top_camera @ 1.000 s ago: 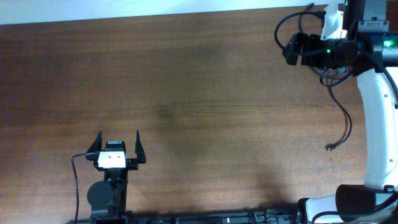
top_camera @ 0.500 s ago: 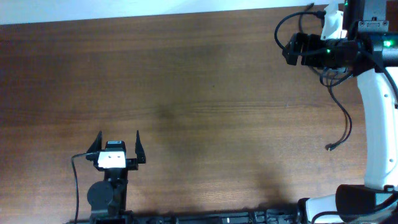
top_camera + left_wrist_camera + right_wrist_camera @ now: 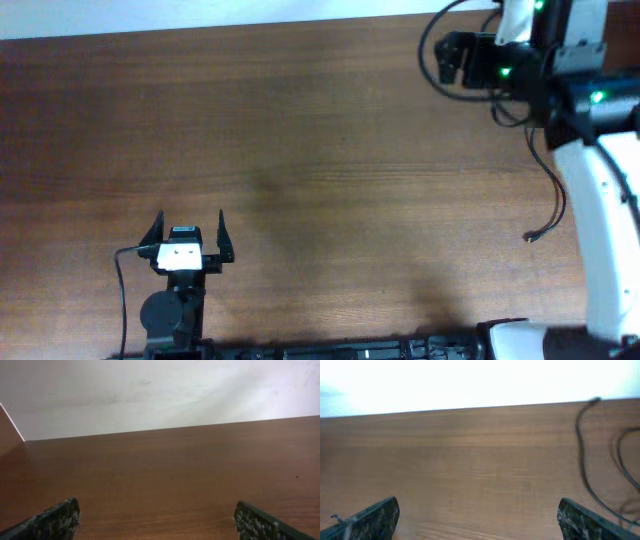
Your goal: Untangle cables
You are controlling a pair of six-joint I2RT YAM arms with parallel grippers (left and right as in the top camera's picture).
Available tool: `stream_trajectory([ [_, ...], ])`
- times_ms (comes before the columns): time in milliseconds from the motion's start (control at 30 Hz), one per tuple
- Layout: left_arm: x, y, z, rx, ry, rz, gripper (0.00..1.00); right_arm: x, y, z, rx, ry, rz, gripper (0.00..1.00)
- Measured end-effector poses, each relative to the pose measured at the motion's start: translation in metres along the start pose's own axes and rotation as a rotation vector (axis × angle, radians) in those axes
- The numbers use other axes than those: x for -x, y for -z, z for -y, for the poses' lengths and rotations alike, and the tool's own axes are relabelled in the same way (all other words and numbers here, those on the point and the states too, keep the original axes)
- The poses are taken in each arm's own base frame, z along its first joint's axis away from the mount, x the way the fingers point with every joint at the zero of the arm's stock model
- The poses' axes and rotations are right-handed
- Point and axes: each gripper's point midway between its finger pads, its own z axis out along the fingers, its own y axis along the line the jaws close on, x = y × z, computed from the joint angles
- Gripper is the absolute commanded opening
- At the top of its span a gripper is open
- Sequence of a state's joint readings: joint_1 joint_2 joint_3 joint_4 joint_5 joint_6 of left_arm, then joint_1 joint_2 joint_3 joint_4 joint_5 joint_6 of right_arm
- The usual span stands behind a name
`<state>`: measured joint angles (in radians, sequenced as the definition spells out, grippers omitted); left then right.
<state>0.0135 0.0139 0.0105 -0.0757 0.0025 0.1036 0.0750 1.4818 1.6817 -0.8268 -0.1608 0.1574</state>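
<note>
Landmark: right arm (image 3: 600,200), white link along the desk (image 3: 330,150) edge.
Cables: cables (image 3: 560,195) thin, black, close against the right arm. Bunch mostly hidden under its wrist; one loose strand trailing beside the white link.
Plug end: plug end (image 3: 527,237) lying free on bare wood just left of the right arm, touching nothing else.
Right end effector: right end effector (image 3: 450,62) at the far tip of the right arm, fingers spread wide, pinching nothing. Sits left of the bunch, not over it, so probably lining up rather than grasping.
Right wrist view: right end effector (image 3: 480,522) fingertips spread low in frame, bare wood between them. Thin cords (image 3: 578,445) off to one side; cannot tell whether task cords or arm wiring.
Left end effector: left end effector (image 3: 190,216) well apart from the right arm, spread and empty, aimed across bare wood (image 3: 160,525). Likely parked, with no cord on its side.
Step judged: approach only, nothing lifted or separated yet.
Next move needs: turning back toward the strand beside the right arm and pinching the cord, not the arm wiring.
Risk: cord so close to the right arm could snag on it when pulled.
</note>
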Motion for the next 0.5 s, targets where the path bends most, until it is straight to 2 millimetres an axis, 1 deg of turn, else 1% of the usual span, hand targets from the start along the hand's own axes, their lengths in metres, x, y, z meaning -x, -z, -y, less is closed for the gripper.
stream_trajectory([
  [67,0.0,0.0,0.0,0.0,0.0,0.0,0.99,0.006,-0.002,-0.011,0.016,0.033,0.088,0.99],
  [100,0.0,0.0,0.0,0.001,0.0,0.0,0.99,0.003,-0.005,-0.016,0.027,0.049,0.14,0.99],
  [167,0.0,0.0,-0.001,0.003,0.0,0.0,0.99,0.004,-0.009,-0.019,0.042,0.062,0.205,0.99],
  [200,0.0,0.0,-0.001,0.003,0.0,0.0,0.99,-0.01,-0.016,-0.019,0.048,0.067,0.22,0.99],
  [233,0.0,0.0,-0.001,0.004,0.0,0.0,0.99,-0.014,-0.02,-0.019,0.056,0.072,0.259,0.99],
  [333,0.0,0.0,-0.001,0.003,0.0,0.0,0.99,-0.036,-0.032,-0.016,0.068,0.078,0.307,0.99],
  [400,0.0,0.0,-0.001,0.004,0.0,0.0,0.99,-0.054,-0.037,-0.012,0.075,0.082,0.339,0.99],
  [500,0.0,0.0,-0.001,0.004,0.0,0.0,0.99,-0.063,-0.034,-0.01,0.091,0.091,0.432,0.99],
])
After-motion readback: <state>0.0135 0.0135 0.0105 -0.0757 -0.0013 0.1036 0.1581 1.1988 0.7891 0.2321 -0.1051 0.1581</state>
